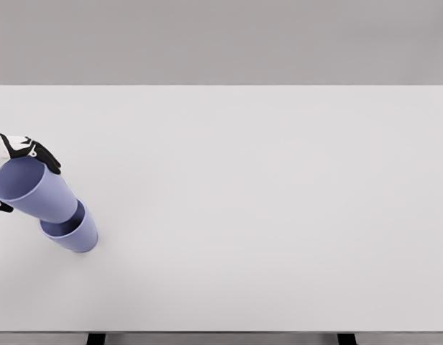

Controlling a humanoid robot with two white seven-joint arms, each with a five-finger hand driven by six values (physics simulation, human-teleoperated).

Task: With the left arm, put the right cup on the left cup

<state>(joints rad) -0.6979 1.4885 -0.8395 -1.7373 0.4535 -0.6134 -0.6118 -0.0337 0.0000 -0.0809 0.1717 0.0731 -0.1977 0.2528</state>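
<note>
Upper cup (31, 190) at nine o'clock on white table (279, 215), tilted, base seated in lower cup (72, 233) standing just toward five o'clock. Probably light, rigid, smooth-walled plastic; best gripped around wall near rim. Left hand (20, 154) at frame's left edge, fingers (47, 158) spread wide around upper cup's rim. Right hand unseen.

A white table (279, 215) before a grey wall (221, 39).

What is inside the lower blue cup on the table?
The base of the upper blue cup, tilted and gripped by the left hand, sits inside the lower blue cup. The lower cup's floor is covered.
</note>
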